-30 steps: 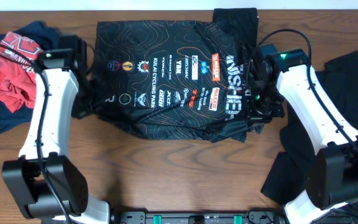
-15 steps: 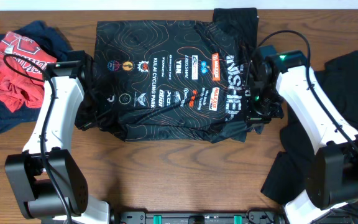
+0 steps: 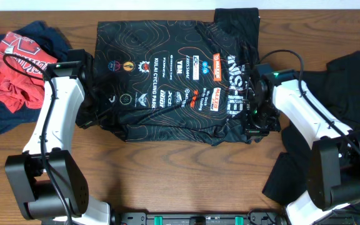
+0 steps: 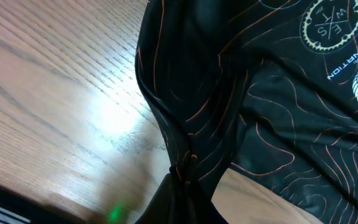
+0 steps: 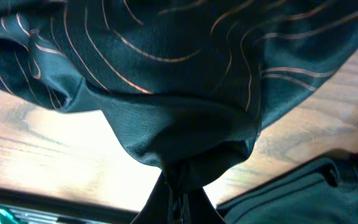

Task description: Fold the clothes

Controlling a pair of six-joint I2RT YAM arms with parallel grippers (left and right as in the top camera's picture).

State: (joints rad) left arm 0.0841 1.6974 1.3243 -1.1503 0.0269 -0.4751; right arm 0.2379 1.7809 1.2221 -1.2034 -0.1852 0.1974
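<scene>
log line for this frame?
left tool: shut on jersey | right tool: shut on jersey | jersey: spread on table, print up

The black cycling jersey (image 3: 174, 81) lies spread across the upper middle of the overhead frame, print side up, showing thin orange contour lines and rows of small colourful logos. Its 2 side edges are gathered into tight, pinched folds and its lower hem is rumpled. A plain black sleeve (image 3: 242, 19) pokes out at its upper right corner. At upper left, a crumpled red garment (image 3: 8, 78) lies on a navy one (image 3: 42, 32). Another black garment (image 3: 355, 81) sprawls at the right edge.
</scene>
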